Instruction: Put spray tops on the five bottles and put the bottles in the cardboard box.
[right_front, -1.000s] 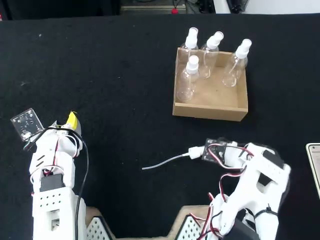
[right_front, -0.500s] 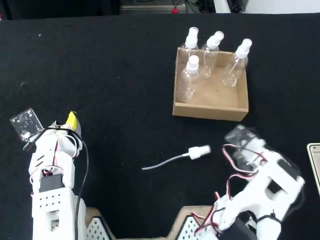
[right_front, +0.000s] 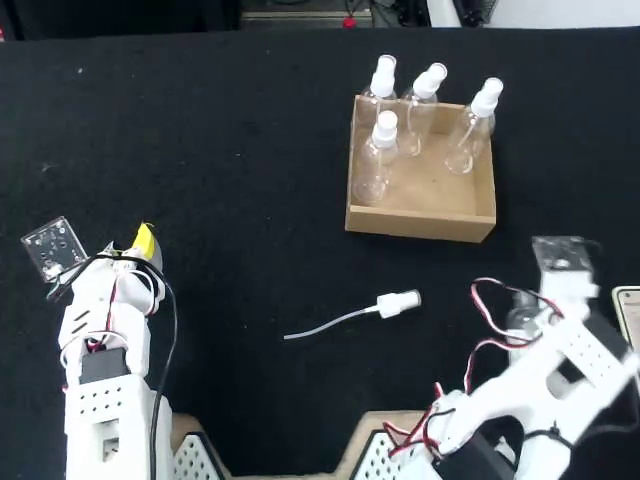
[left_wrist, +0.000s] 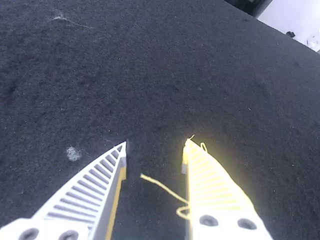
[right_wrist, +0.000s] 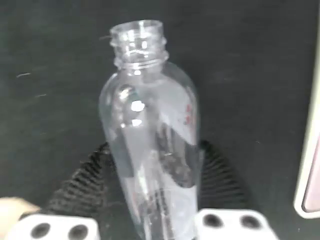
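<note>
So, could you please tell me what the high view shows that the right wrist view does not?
Only the high view: the cardboard box holding four capped bottles, and a loose spray top on the black table. Both: an uncapped bottle gripped in the right claw, that table and a pale flat object lying on it.
</note>
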